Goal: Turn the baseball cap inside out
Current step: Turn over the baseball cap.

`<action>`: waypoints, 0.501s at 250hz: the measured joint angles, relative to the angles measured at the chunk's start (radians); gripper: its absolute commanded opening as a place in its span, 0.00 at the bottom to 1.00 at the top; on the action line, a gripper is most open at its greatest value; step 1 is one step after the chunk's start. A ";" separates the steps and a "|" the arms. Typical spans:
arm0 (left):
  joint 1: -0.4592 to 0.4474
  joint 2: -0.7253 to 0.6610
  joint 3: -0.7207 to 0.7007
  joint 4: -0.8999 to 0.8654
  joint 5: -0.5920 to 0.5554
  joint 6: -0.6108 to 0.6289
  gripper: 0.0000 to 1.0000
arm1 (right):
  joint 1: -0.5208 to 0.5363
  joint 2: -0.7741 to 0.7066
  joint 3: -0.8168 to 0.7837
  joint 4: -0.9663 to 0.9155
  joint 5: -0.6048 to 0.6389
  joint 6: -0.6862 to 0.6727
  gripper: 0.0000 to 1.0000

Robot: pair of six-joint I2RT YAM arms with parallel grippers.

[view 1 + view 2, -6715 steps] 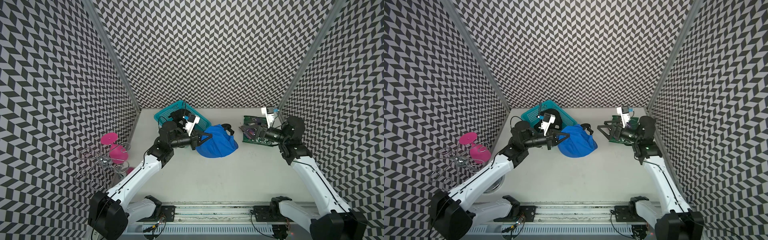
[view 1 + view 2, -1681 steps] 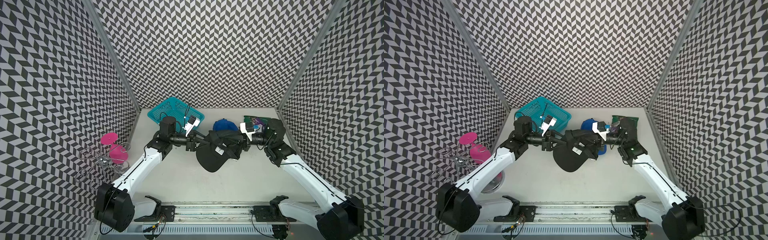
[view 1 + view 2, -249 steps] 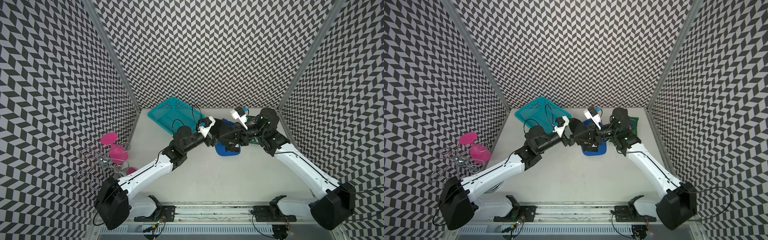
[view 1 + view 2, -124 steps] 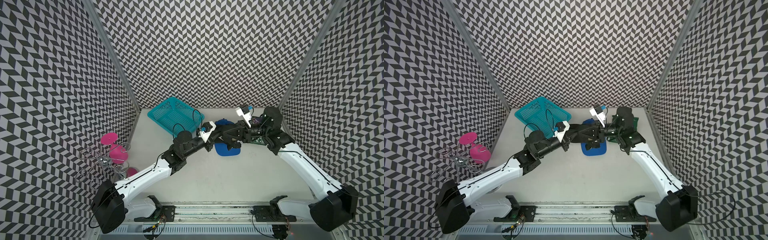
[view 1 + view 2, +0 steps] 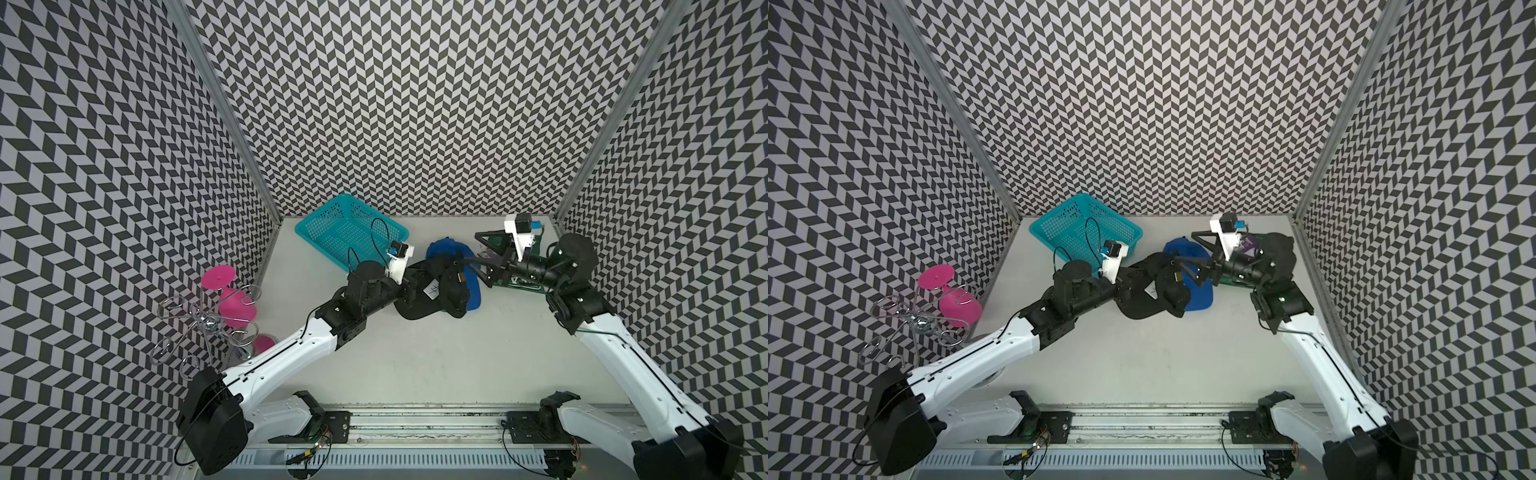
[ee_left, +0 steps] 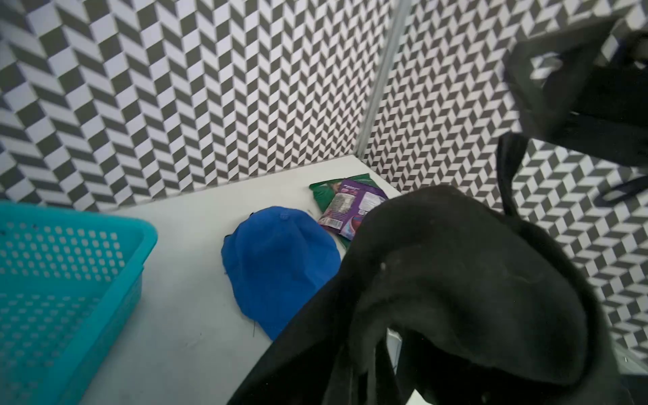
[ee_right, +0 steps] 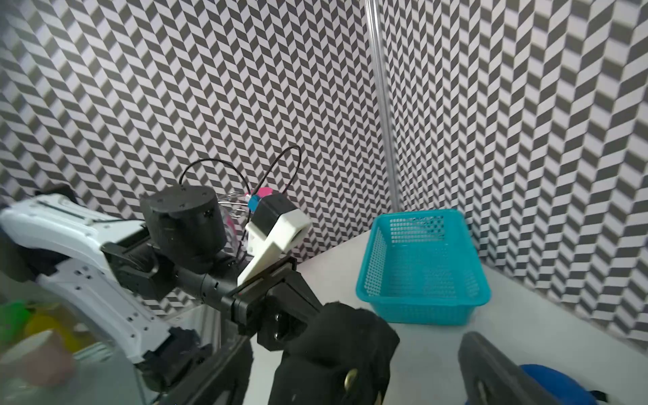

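Grey table (image 5: pixel 415 353) between chevron walls: the black baseball cap (image 5: pixel 451 291) is just past the middle, toward 1 o'clock, and its white label (image 5: pixel 432 289) carries a dark mark that we cannot read. We see the cap crumpled, with the left gripper (image 7: pixel 301 312) clamped on it. A few seconds ago the right gripper (image 5: pixel 471 251) was closed at it too, but now its jaws stand wide apart.
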 measured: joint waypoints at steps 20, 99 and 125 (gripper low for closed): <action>0.017 0.004 0.003 0.000 -0.006 -0.094 0.00 | 0.065 -0.086 -0.108 0.074 0.107 -0.086 1.00; 0.029 0.007 0.046 0.004 -0.009 -0.250 0.00 | 0.502 -0.136 -0.322 0.242 0.722 -0.474 1.00; 0.031 0.007 0.050 0.003 -0.010 -0.268 0.00 | 0.577 -0.073 -0.323 0.313 0.937 -0.538 1.00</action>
